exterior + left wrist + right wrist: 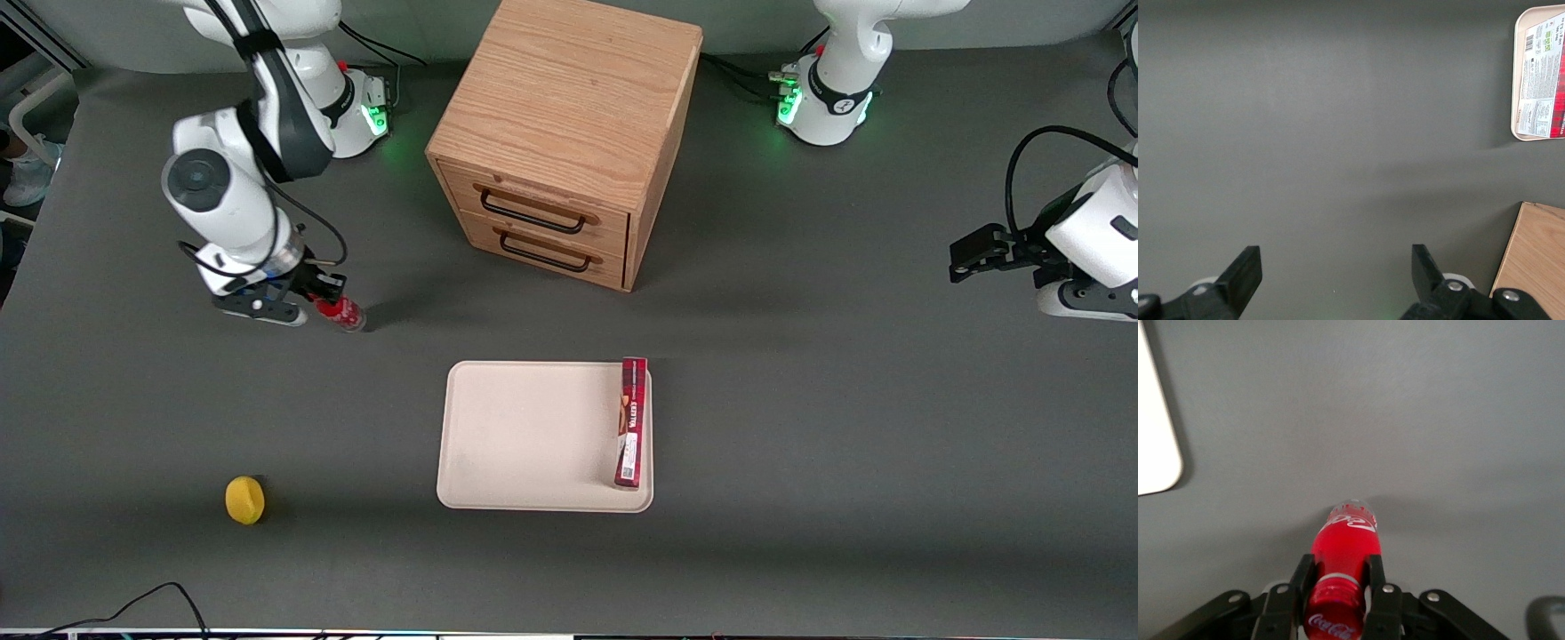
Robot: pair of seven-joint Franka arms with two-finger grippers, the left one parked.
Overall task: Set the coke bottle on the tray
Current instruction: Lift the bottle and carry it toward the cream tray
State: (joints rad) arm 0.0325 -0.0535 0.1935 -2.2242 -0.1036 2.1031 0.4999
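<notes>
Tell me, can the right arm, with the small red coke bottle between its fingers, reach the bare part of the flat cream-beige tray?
Probably yes. The gripper is shut on the coke bottle; bare table lies between it and the tray, whose long red box lines one edge only.

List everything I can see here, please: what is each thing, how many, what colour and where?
bottle: one, red, on the table between the gripper's fingers, toward the working arm's end
tray: one, cream, on the table in front of the cabinet, nearer the front camera
box: one, long, red, lying along the tray's edge toward the parked arm's end
cabinet: one, wooden, two drawers with dark handles, mid-table
lemon: one, yellow, on the table, nearer the front camera than the bottle
table: one, dark grey
gripper: one, black, shut on the bottle near its neck
</notes>
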